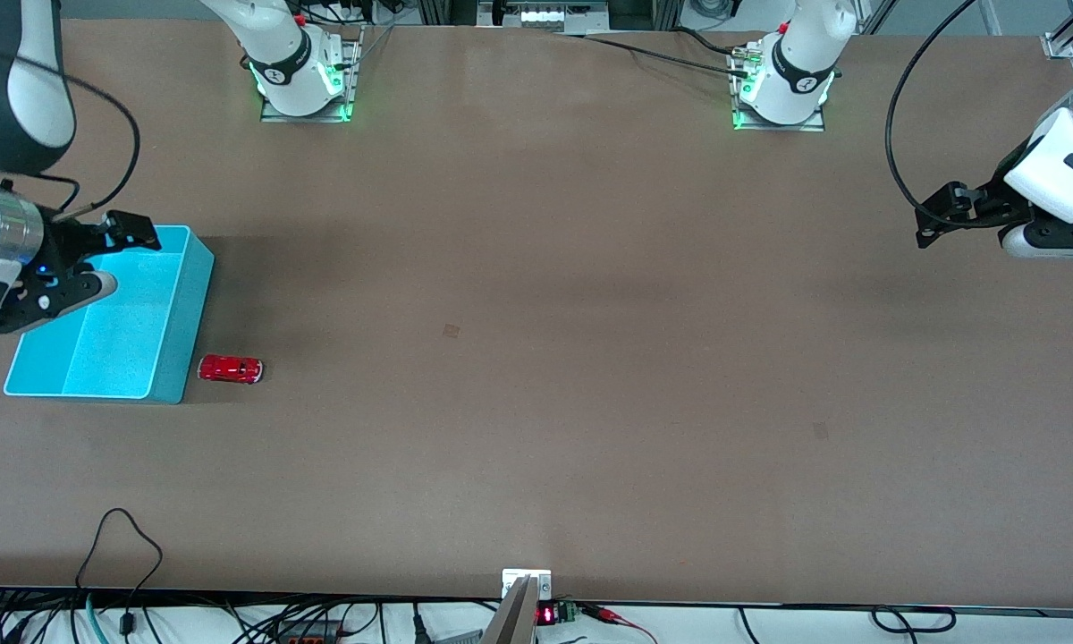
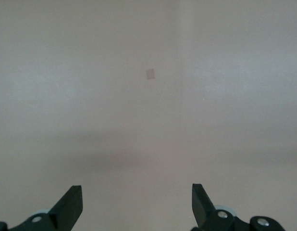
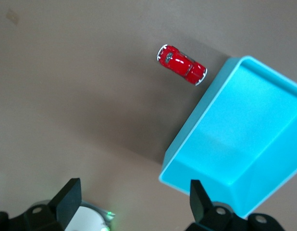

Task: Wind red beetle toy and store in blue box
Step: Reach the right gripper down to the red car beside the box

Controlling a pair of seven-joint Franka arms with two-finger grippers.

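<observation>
Red beetle toy [image 1: 230,368] sits beside the blue box [image 1: 174,344], under neither spread-fingered gripper: right [image 1: 71,264], left [image 1: 934,219].

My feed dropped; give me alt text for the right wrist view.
A red beetle toy sits on the brown table just outside a corner of the empty blue box, not touching it. The right gripper hangs above, fingers open, holding nothing.

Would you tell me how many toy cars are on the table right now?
1. The red beetle toy sits on the table beside the blue box, at the right arm's end. Nothing shows inside the box, though the right gripper covers part of it.
</observation>
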